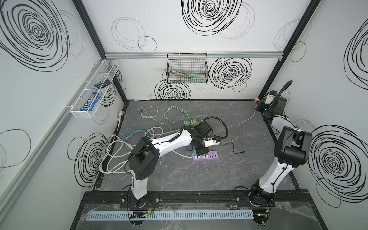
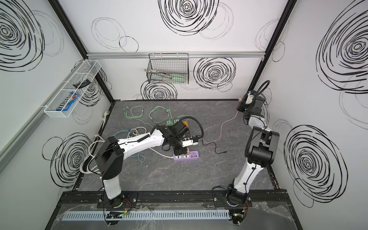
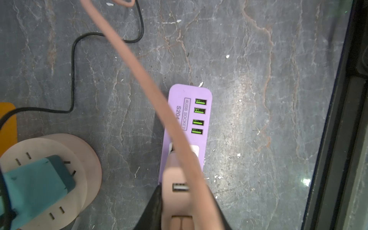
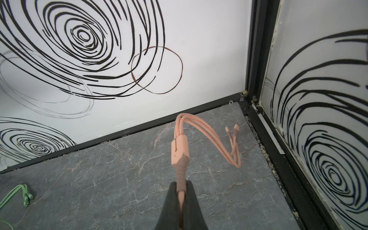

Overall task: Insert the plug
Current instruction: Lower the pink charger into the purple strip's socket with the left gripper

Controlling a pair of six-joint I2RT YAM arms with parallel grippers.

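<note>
Hiding its prongs, pink plug (image 3: 171,175) clamped in L jaws over purple strip (image 3: 179,93); R jaws pinch pink cable (image 4: 180,173).

Pink plug (image 3: 170,173) upright over purple power strip (image 3: 177,92).

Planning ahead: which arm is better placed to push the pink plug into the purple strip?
Left: left gripper grips the pink plug at the purple strip; right gripper holds the cable far off.

We log a robot lab cell: swirl-printed wall panels (image 1: 159,25), black frame posts (image 1: 89,29), 2 arms (image 1: 171,141) bolted to a rail (image 1: 199,196).
</note>
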